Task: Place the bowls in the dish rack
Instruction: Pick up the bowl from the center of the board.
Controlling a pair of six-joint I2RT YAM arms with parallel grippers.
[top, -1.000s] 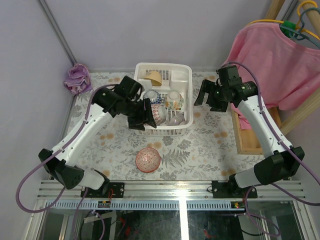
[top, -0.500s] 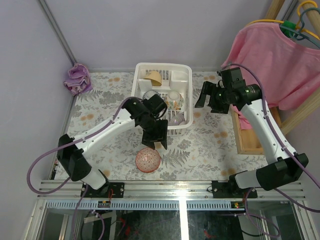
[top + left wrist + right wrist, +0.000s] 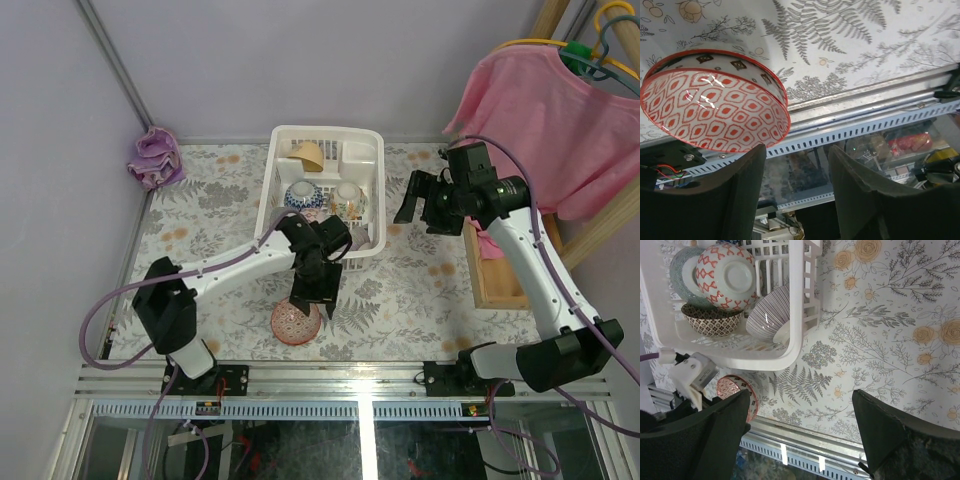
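In the top view my left gripper (image 3: 312,298) hangs just over the far rim of the red bowl (image 3: 296,322). That bowl sits alone on the flowered table (image 3: 420,290), near the front edge and in front of the dish rack (image 3: 272,180). My right gripper (image 3: 418,203) hovers to the right of the rack, clear of it. An orange-yellow bowl (image 3: 308,153) lies at the rack's far end.

My left wrist view adds what the top hides: my fingers (image 3: 730,200) stand apart with nothing between them. The red bowl (image 3: 715,107) lies beyond them and off to one side, mouth up, close to the metal rail (image 3: 865,115).

My right wrist view shows the right gripper (image 3: 800,435) spread wide and empty. It also looks into the rack (image 3: 795,315), where I see a red-and-white bowl (image 3: 725,270) with its base facing me, a brown patterned bowl (image 3: 710,320) and a striped bowl (image 3: 771,315) leaning by the wall. The red bowl (image 3: 737,390) peeks out just outside the rack
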